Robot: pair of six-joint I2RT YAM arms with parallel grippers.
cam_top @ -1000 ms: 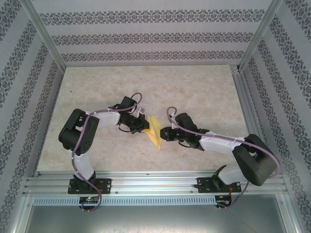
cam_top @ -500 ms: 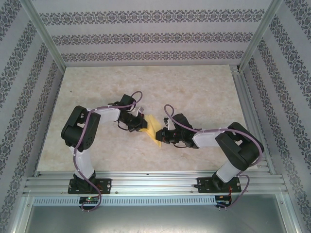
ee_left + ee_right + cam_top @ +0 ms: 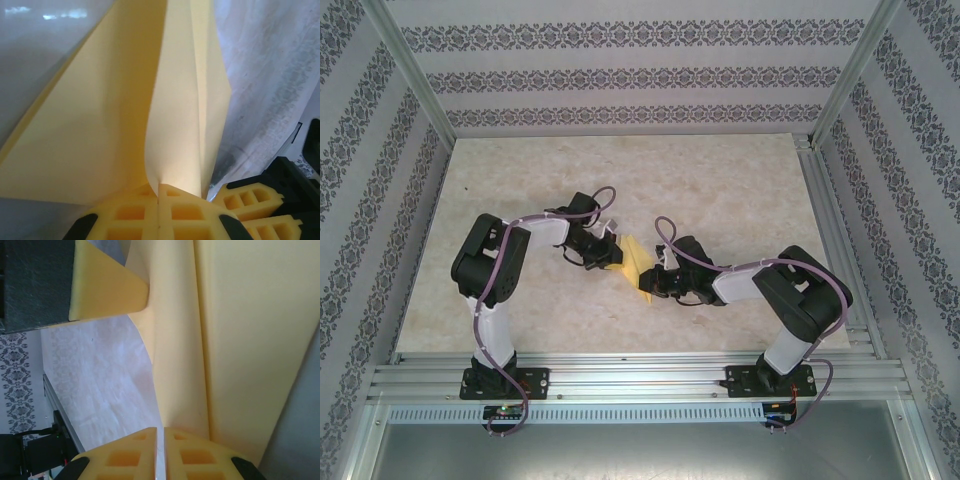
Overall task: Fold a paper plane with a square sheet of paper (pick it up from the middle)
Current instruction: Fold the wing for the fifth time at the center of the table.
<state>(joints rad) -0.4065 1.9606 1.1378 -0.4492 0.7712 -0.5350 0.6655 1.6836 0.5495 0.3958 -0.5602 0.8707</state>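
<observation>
In the middle of the overhead view, the pale-yellow sheet of thin paper [image 3: 636, 262], folded into a narrow creased shape, is hanging between the two hands over the pale marbled tabletop [image 3: 720, 190]. Whether it is touching that surface I cannot tell.

The left arm is bending sharply at its elbow at centre left and reaching rightward. The left hand [image 3: 610, 254] is gripping the paper's upper-left edge. In the left wrist view its yellow fingers [image 3: 130, 215] are pressing together at the bottom edge, pinching the paper where the layers are fanning upward.

The right arm is doubling back from its elbow at lower right, forearm pointing left. The right hand [image 3: 653, 281] is at the paper's lower-right end, its fingers [image 3: 130, 457] slightly apart with nothing between them at the bottom of the right wrist view.
</observation>
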